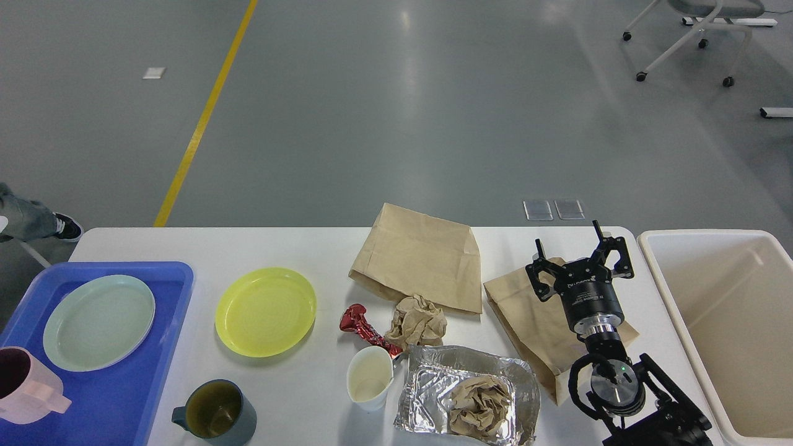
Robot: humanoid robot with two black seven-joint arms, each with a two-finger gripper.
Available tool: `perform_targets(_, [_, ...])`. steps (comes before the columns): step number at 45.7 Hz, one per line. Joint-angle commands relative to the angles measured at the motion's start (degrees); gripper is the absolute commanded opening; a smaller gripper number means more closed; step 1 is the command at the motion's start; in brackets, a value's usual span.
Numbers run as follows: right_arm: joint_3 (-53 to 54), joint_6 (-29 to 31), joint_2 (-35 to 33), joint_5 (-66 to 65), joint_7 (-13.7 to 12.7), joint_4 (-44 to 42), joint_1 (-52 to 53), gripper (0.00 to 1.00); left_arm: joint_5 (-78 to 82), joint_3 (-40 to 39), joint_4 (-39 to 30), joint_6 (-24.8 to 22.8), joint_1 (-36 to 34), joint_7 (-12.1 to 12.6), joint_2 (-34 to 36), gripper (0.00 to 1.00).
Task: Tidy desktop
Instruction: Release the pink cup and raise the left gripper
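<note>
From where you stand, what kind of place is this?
Probably a lab or workshop hall, not a home: bare grey floor with a yellow line, a wheeled chair, and a white desktop staged with dishes and trash.

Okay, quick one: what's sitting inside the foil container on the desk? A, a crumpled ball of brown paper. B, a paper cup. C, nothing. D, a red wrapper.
A: a crumpled brown paper ball lies inside the foil container, while the red wrapper and paper cup sit outside it.
</note>
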Motion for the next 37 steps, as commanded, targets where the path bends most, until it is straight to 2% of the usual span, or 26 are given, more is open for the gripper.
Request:
perform_targets(1, [0.0,0.0,0.0,0.0,0.0,0.0,0.0,1.00,-0.3,-2.6,1.2,1.0,3.7,-1.1,1.6,0.05])
perform_targets(7, [0.0,0.0,0.0,0.0,0.1,0.0,0.0,1.00,-0.3,-4.4,2.2,2.4,7.0,-2.1,3.7,0.05])
perform_targets(14, [0.0,0.0,0.0,-0.1,0.0,0.0,0.0,1.00,-0.3,-4.5,3.8,4.5,8.3,-2.1,3.7,0.06])
perform_targets(34, [0.0,0.0,0.0,0.0,0.0,0.0,0.0,1.00,-0.4,-6.2,4.4,4.8,9.6,-1.8,2.2,0.07])
perform_targets(37, [0.0,0.0,0.0,-0.1,0.0,0.0,0.0,1.00,-0.6,-6.3,4.4,4.8,11.5,-2.2,2.3,0.07])
